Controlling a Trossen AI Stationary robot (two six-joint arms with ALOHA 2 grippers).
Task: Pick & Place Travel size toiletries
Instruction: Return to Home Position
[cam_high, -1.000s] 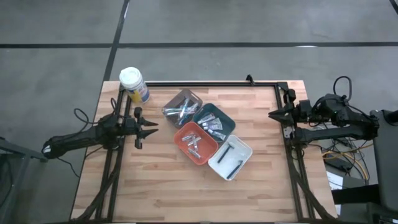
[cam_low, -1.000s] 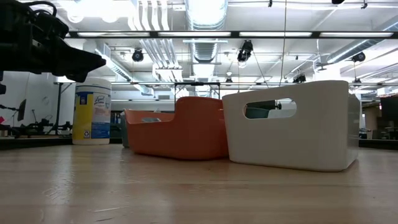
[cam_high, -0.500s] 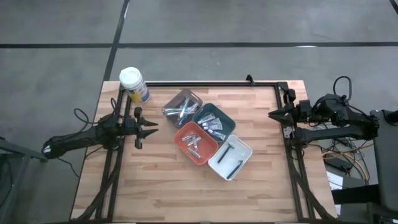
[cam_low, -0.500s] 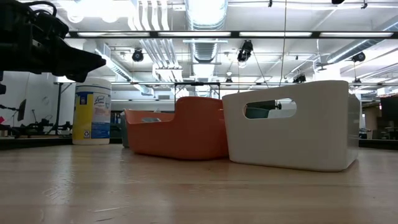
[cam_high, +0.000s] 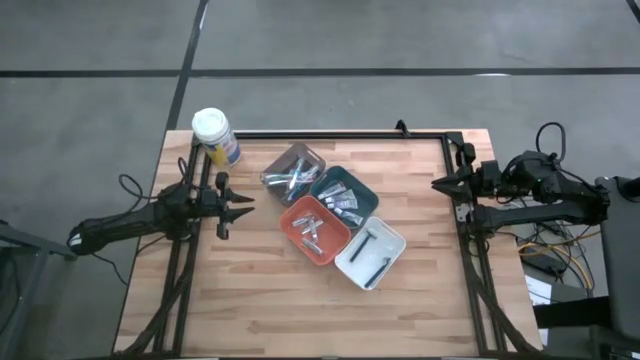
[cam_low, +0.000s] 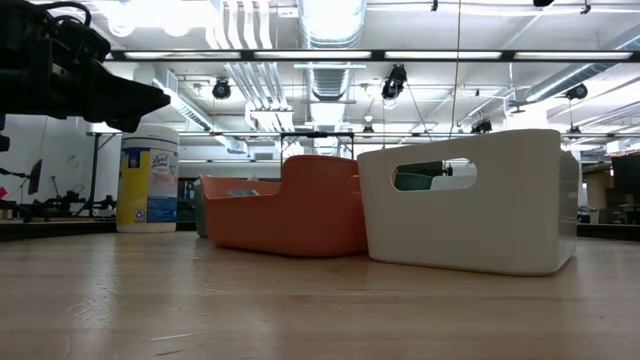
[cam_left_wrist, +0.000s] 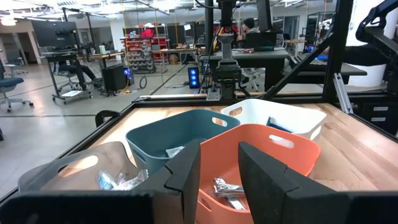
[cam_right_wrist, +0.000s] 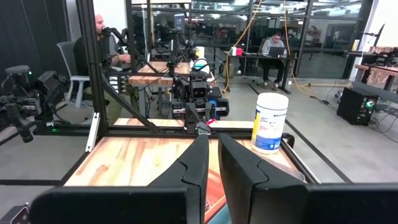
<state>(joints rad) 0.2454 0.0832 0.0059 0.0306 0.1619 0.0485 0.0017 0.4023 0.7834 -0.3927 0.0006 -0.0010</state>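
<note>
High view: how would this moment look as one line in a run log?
left gripper open, empty, table left edge | right gripper right edge | toiletries in four bins | canister at table corner

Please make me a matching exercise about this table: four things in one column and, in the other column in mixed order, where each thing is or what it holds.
Things:
1. white plastic bin
2. teal plastic bin
3. white-lidded yellow-blue canister
4. left gripper

Places or contents:
a. at the far left corner of the table
b. holds small white tubes
c. by the left edge, fingers open
d. holds slim dark long-handled pieces

Pairs: 1-d, 2-b, 3-a, 4-c.

The right gripper waits at the right edge.
</note>
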